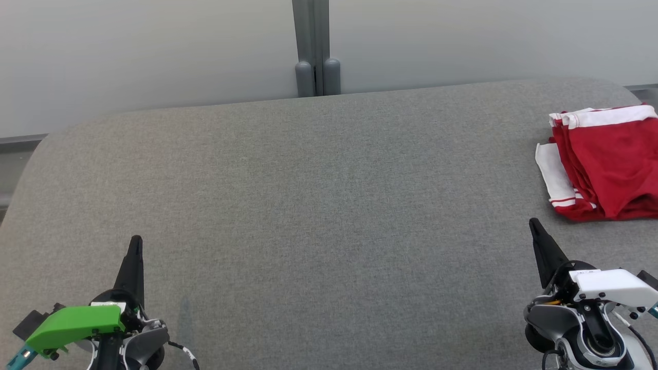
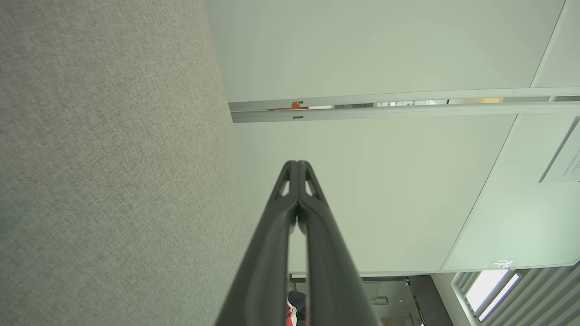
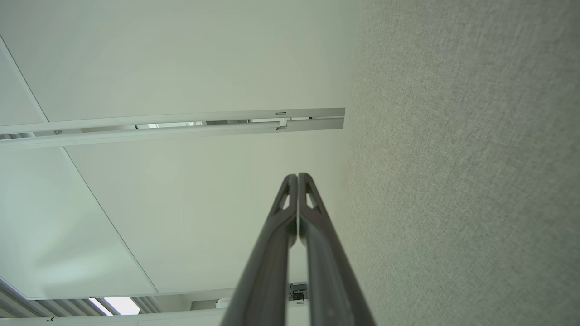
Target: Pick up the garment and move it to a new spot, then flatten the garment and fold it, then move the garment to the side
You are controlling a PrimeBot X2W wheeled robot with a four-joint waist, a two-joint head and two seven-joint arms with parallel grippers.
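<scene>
The garment [image 1: 609, 164] is red with white bands and lies folded at the right edge of the grey table [image 1: 318, 205], partly cut off by the head view's border. My right gripper [image 1: 534, 224] stands shut near the front right, a short way in front of the garment and apart from it. My left gripper [image 1: 136, 240] is shut at the front left, far from the garment. Both wrist views show the fingertips pressed together with nothing between them: left gripper [image 2: 297, 163], right gripper [image 3: 297, 175].
The grey fabric table has rounded far corners. Behind it rises a pale partition wall with a grey post [image 1: 311, 49] at its middle. A narrow grey ledge [image 1: 20, 141] runs at the left beside the table.
</scene>
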